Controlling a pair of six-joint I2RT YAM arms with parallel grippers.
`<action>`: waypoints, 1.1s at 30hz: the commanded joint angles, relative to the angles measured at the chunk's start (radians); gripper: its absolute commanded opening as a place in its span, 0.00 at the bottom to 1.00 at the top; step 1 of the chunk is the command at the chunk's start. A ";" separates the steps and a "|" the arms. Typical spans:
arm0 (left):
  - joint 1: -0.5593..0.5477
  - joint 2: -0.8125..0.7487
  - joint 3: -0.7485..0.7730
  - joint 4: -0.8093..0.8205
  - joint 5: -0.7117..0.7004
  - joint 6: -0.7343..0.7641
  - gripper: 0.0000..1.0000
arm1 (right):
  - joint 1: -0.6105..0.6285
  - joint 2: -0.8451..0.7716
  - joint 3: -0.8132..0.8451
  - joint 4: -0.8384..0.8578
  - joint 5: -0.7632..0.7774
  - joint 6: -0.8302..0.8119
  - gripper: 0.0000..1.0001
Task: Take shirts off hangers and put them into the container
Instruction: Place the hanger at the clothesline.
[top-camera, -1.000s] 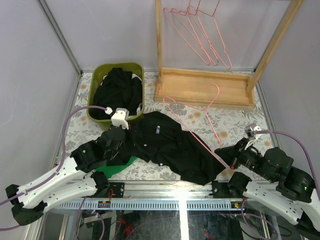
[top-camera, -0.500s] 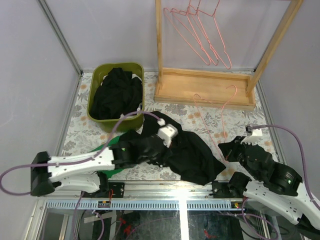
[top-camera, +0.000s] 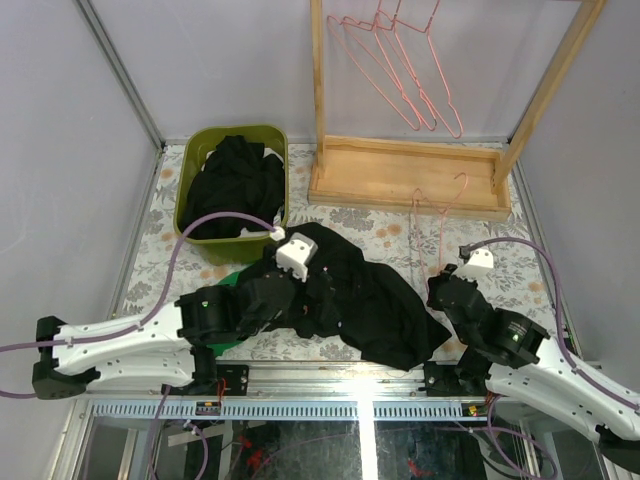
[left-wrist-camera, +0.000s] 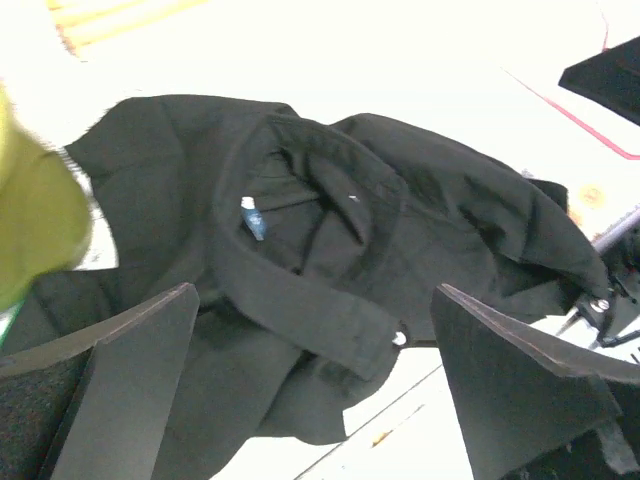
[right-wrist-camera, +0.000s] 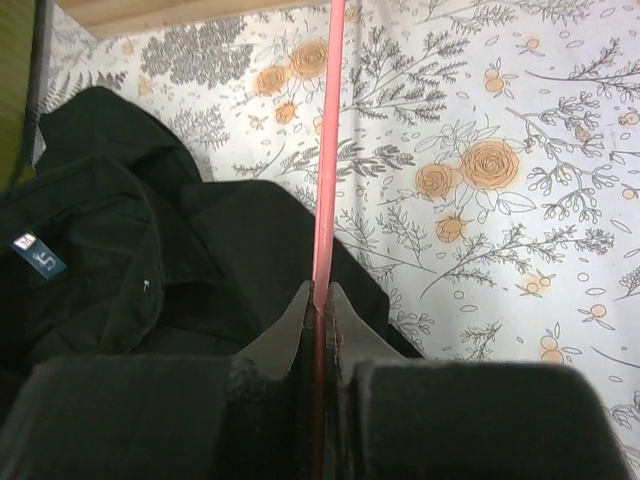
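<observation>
Hanging wide open, the left fingers (left-wrist-camera: 120, 370) held nothing, and the black shirt (left-wrist-camera: 330, 270) lay right under them on the counter (right-wrist-camera: 520, 200). The right fingers (right-wrist-camera: 290, 315) were shut tight on the thin pink hanger (right-wrist-camera: 327, 150). It stuck straight out in front of them, and I think it was free of the shirt.

The shirt looked soft and floppy, so it would likely sag and trail when picked up. It looked light too. It would not break, but a loose bit could slip out of a small pinch. The best spot to grab seemed to be the thick collar (left-wrist-camera: 300, 300), which sat between the two open left fingers. A pinch there would take in more than one layer of cloth.

The shirt was plain black and crumpled in a heap, with folds all over. Its collar lay open and a small blue tag (left-wrist-camera: 252, 217) showed inside. One edge of it lay just to the left of the right fingers.

The green container (top-camera: 230, 130) sat past the left fingers, with dark clothes already inside.
</observation>
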 joint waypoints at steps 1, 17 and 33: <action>0.004 -0.069 0.011 -0.111 -0.175 -0.033 1.00 | -0.004 -0.068 -0.031 0.189 0.102 -0.042 0.00; 0.393 -0.229 -0.050 -0.157 0.062 -0.068 1.00 | -0.184 0.045 0.106 0.160 0.030 -0.265 0.00; 0.394 -0.364 -0.093 -0.149 -0.014 -0.095 1.00 | -0.870 0.387 0.489 0.260 -0.576 -0.508 0.00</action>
